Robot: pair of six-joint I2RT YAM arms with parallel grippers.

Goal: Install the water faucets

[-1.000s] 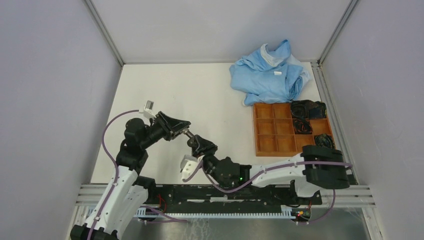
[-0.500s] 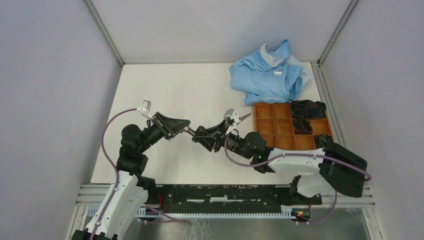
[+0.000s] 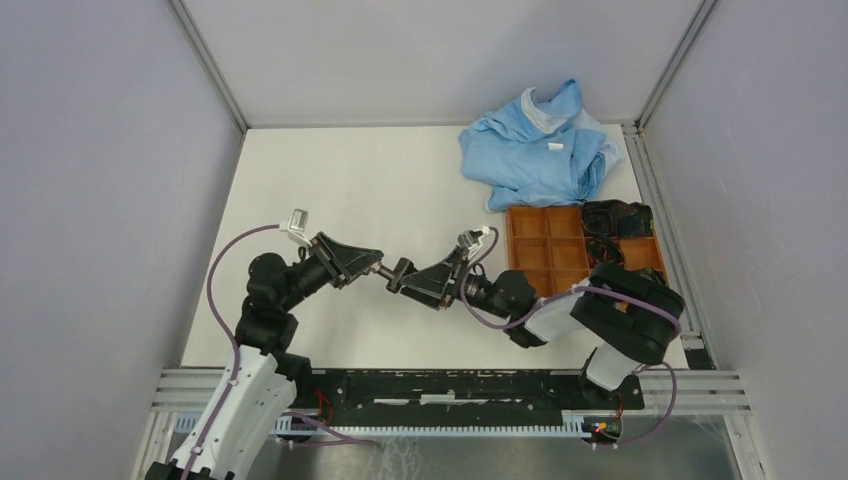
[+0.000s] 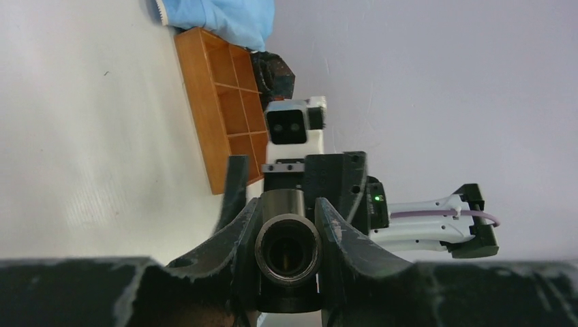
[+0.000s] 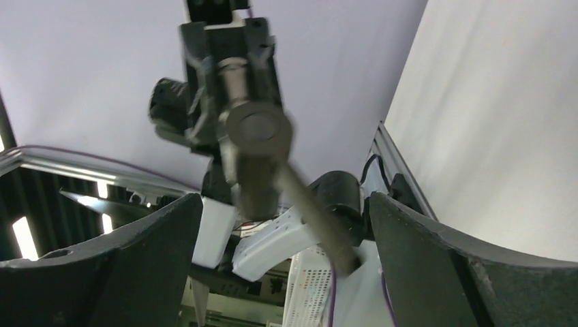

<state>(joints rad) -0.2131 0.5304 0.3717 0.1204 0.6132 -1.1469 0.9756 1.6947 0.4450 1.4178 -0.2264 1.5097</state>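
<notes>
The left gripper (image 3: pixel 372 265) is clamped on a dark grey faucet fitting (image 3: pixel 386 269) and holds it in the air above the white table (image 3: pixel 340 190), left of centre and nearer the front edge than the back.

In the left wrist view, we see both fingers (image 4: pixel 238 235) of the left gripper (image 4: pixel 287 212) pressed against the sides of the fitting (image 4: pixel 287 251). The fitting's round open bore faces this camera, and a second cylindrical section sits directly beyond it. We cannot tell whether this is one piece or two pieces joined.

The right gripper (image 3: pixel 399 276) points at the left gripper from the opposite side, tip to tip, so that the fitting lies between them. In the right wrist view, the right gripper (image 5: pixel 283 204) has its fingers (image 5: pixel 136 262) spread wide apart, with nothing pinched between them. The fitting (image 5: pixel 257 133) appears blurred ahead of them, with a round flat face turned to the camera and a thin stem slanting down to the right.

An orange compartment tray (image 3: pixel 512 255) sits at the right side of the table. Dark items (image 3: pixel 612 220) fill its right-hand compartments. A crumpled blue cloth (image 3: pixel 535 145) lies behind the tray, in the far right corner.
</notes>
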